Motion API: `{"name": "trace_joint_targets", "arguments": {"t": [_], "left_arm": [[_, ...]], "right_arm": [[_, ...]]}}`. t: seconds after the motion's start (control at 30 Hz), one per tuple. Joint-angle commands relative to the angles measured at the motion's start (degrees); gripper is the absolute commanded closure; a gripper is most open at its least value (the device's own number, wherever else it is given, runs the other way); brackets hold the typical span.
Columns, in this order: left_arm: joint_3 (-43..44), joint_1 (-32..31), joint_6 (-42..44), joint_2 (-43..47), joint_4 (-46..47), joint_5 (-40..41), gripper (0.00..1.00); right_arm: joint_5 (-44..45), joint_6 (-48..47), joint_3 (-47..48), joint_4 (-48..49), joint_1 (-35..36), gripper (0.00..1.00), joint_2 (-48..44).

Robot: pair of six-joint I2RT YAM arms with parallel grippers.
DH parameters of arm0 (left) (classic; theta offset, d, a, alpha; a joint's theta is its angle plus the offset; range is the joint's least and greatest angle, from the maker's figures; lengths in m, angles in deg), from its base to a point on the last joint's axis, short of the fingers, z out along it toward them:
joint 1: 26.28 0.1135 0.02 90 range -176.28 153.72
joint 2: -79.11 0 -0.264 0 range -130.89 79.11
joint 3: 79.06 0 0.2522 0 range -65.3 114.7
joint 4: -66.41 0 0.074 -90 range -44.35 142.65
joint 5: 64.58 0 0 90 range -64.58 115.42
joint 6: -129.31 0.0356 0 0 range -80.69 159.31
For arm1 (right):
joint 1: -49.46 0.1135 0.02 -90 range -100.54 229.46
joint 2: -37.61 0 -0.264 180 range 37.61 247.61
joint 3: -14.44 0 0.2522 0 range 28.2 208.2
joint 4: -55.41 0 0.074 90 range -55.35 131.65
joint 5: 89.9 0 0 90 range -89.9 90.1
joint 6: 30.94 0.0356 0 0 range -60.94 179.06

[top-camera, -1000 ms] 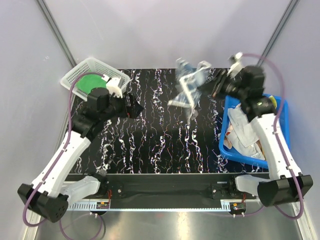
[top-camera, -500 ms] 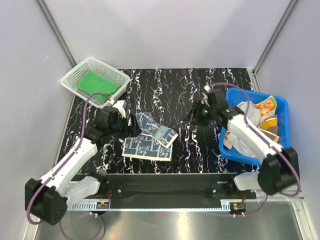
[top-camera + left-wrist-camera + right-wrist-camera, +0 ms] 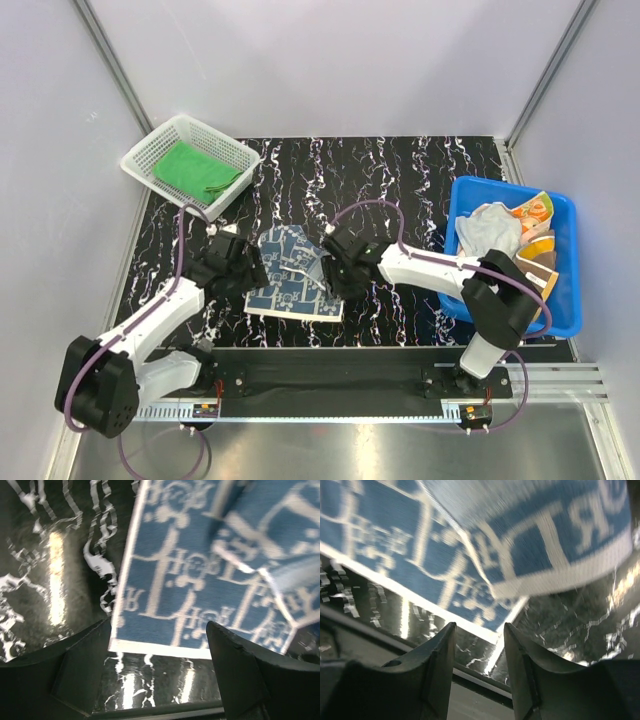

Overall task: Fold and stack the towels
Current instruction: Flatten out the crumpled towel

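navy towel (image 3: 288, 287) rumpled, between left pincer (image 3: 256, 273) and right pincer (image 3: 333, 283)

I have two grippers, my left gripper (image 3: 157, 627) and my right gripper (image 3: 479, 626). I count one table (image 3: 400, 180), one white basket (image 3: 145, 155) and one blue tub (image 3: 565, 312). There is one navy towel (image 3: 290, 285) out on the table. There is one green towel (image 3: 190, 168) in the basket. The tub holds a heap of towels (image 3: 495, 228). I see at least two there, but I cannot count them for sure.
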Motion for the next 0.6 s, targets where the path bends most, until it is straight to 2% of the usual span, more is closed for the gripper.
{"name": "trace_joint_targets", "arguments": {"t": [0.0,0.17,0.27,0.33,0.5,0.53,0.57], "left_arm": [[-1.86,0.22,-3.06,-1.28,-0.35,5.90,0.19],[-7.05,0.22,-6.22,-0.75,1.76,5.11,0.29],[-9.59,0.22,-7.63,-0.49,3.07,4.93,0.31],[-10.91,0.22,-8.15,-0.66,5.27,3.18,0.32],[-12.67,0.22,-8.42,-1.72,7.47,0.98,0.44],[-12.76,0.13,-8.33,-1.46,7.65,0.11,0.51],[-12.94,0.13,-8.33,-1.37,7.82,-0.25,0.53]], "right_arm": [[8.73,8.53,-2.00,-1.28,2.58,0.50,-0.81],[11.21,14.77,-6.12,-1.02,5.13,0.50,-1.43],[15.08,17.85,-9.46,0.03,5.49,0.51,-2.13],[14.57,19.08,-10.87,2.91,5.57,0.51,-2.58],[13.68,22.42,-13.87,5.74,6.36,0.52,-5.03],[13.85,24.25,-14.22,5.74,6.89,0.53,-5.30],[13.68,24.97,-14.83,5.83,7.33,0.53,-5.39]]}}
